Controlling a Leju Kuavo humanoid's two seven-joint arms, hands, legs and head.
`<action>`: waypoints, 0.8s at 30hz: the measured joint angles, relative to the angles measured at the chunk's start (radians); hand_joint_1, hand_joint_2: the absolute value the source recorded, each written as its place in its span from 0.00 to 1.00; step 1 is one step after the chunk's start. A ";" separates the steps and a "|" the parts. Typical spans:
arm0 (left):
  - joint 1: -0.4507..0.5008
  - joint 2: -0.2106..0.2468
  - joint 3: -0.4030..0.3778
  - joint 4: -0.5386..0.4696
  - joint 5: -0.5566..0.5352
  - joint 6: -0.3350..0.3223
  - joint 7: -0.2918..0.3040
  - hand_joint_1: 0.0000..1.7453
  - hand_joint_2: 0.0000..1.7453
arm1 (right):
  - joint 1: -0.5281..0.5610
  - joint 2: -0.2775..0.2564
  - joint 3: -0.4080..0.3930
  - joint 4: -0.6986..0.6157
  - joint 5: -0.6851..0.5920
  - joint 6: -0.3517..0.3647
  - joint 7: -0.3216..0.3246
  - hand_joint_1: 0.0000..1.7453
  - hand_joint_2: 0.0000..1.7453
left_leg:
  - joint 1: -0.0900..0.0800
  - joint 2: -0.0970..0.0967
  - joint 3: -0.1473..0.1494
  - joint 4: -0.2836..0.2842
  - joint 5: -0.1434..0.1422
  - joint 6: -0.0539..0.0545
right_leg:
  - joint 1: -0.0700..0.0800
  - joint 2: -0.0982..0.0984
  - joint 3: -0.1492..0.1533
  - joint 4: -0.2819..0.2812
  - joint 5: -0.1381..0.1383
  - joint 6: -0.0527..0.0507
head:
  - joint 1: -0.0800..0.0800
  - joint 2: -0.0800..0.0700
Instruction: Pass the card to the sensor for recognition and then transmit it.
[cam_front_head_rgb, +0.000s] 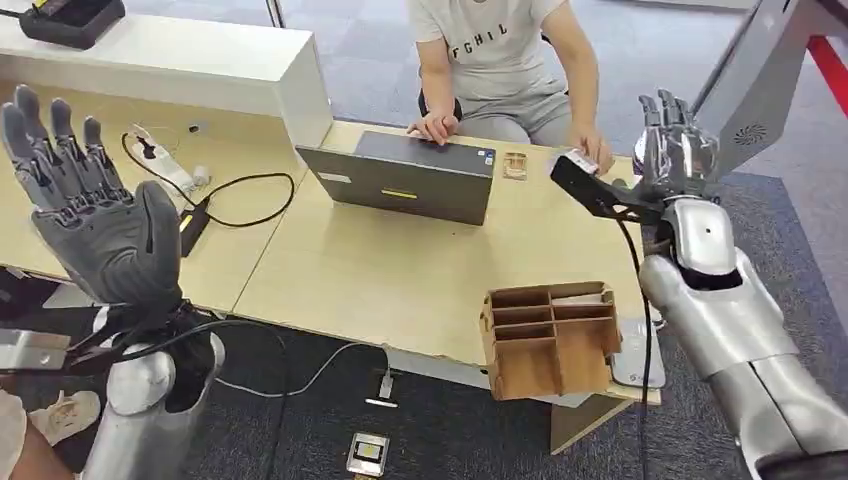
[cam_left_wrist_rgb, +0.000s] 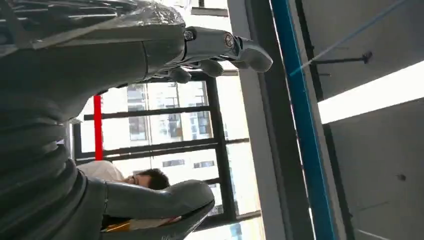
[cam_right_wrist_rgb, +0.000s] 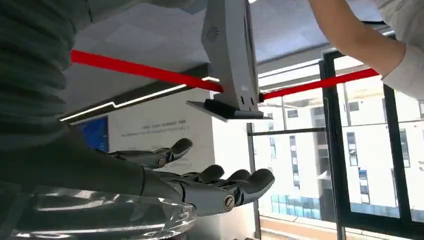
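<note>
Both hands are raised with fingers spread and nothing in them: the left hand (cam_front_head_rgb: 85, 215) stands palm-out over the near left edge of the counter (cam_front_head_rgb: 400, 270), and the right hand (cam_front_head_rgb: 675, 145) is lifted at the far right corner, palm turned upward in the right wrist view. A person (cam_front_head_rgb: 500, 60) sits across the counter behind a laptop (cam_front_head_rgb: 405, 180), one hand (cam_front_head_rgb: 590, 150) reaching toward the robot's right hand with what looks like a small white card (cam_front_head_rgb: 578, 160) at its fingertips; the card is too small to tell for certain. A grey stand (cam_front_head_rgb: 750, 80) that may be the sensor rises just behind the right hand. The step in hand appears to be receiving the card. The next move calls for the right hand to close on the card once it lies between the fingers, then carry it to the sensor. A cardboard organizer (cam_front_head_rgb: 550, 340) sits at the counter's near edge.
</note>
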 joint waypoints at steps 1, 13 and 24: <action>0.001 0.007 0.006 -0.007 -0.024 0.009 0.016 0.00 1.00 | 0.008 -0.020 -0.006 -0.038 -0.001 0.011 0.012 0.00 1.00 | 0.000 0.000 0.000 0.000 0.000 0.000 | 0.000 0.000 0.000 0.000 0.000 0.000 | 0.000 0.000; 0.101 0.111 0.108 -0.216 -0.377 0.104 0.302 0.00 1.00 | 0.226 -0.297 -0.154 -0.500 -0.021 0.095 0.136 0.00 1.00 | 0.000 0.000 0.000 0.000 -0.001 0.001 | 0.000 0.000 0.000 0.000 0.000 0.000 | 0.000 0.000; 0.301 0.117 0.324 -0.405 -0.410 0.114 0.355 0.00 1.00 | 0.543 -0.498 -0.427 -0.725 -0.079 0.050 0.226 0.00 1.00 | 0.000 0.000 0.000 -0.001 -0.004 0.001 | 0.000 0.000 0.001 -0.001 -0.003 0.001 | 0.000 0.000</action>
